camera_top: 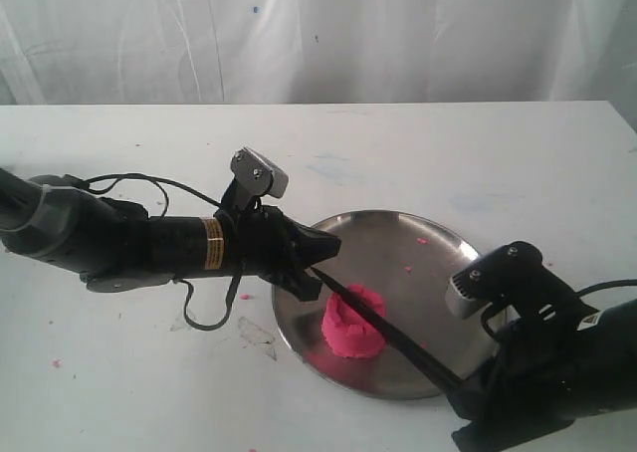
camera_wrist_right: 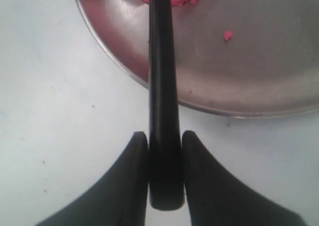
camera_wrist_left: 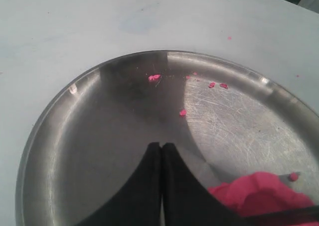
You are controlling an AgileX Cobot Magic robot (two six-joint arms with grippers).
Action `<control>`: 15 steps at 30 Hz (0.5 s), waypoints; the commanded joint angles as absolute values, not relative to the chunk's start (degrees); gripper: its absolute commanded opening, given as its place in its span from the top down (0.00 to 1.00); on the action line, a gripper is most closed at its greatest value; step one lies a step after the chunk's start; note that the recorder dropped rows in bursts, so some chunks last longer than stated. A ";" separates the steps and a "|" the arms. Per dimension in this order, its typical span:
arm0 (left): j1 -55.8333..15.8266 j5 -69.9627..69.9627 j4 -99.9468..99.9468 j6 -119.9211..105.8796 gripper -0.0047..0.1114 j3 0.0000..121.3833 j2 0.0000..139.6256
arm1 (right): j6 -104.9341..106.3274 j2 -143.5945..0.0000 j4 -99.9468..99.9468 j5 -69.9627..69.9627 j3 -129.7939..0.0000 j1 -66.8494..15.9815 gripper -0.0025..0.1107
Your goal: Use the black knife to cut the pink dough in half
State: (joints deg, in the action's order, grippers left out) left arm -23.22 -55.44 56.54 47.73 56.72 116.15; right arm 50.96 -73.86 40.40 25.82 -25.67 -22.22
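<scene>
The white bench [camera_top: 448, 143] carries a round steel plate [camera_top: 398, 243]. Over the plate's left edge the left gripper [camera_wrist_left: 162, 151] hangs clenched on nothing; just off the plate's front rim the right gripper [camera_wrist_right: 166, 141] grasps the black knife [camera_wrist_right: 160, 61] by its handle — blade reaching across the pink dough [camera_top: 348, 335], which sits inside the plate's front-left part.
</scene>
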 commanded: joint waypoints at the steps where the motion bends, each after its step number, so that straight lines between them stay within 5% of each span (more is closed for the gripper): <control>1: -23.34 -55.99 57.01 47.65 0.96 56.82 115.95 | 50.81 -74.36 40.43 25.46 -25.41 -22.32 0.98; 15: -23.59 -57.69 62.62 49.48 0.96 56.82 118.05 | 50.70 -74.36 40.56 25.34 -25.41 -22.32 0.98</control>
